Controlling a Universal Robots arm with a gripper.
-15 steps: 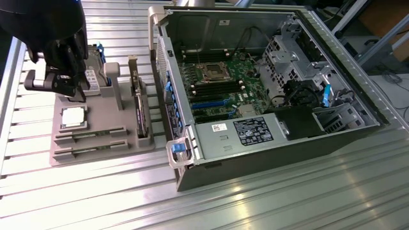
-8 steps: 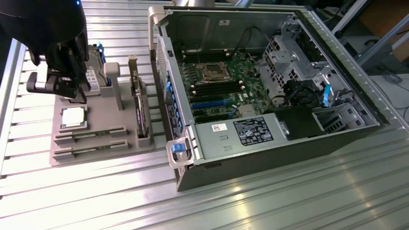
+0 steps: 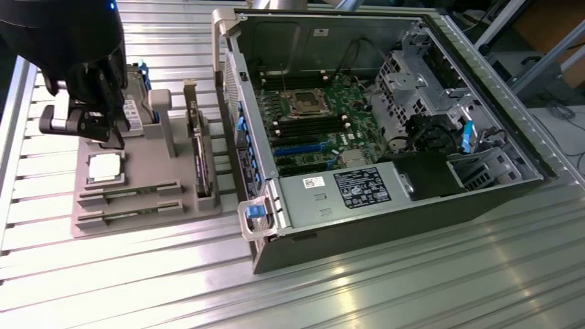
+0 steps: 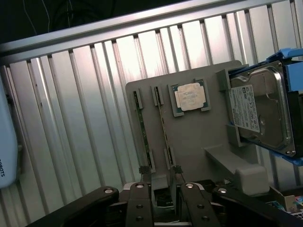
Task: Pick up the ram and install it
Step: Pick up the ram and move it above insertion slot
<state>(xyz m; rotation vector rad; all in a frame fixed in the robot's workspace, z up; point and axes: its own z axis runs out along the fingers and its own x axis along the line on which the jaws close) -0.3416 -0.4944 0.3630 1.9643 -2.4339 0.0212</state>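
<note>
Wrist view: ram (image 4: 164, 135) slotted in tray (image 4: 199, 142), just ahead of spread claw (image 4: 161, 169).

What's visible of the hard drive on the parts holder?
The hard drive has a silver, metal-looking case with a white printed label on its face. A blue plastic-looking carrier wraps its edges. It lies flat, held at one end by raised posts of the grey holder, next to the square processor. It looks intact and seated.
</note>
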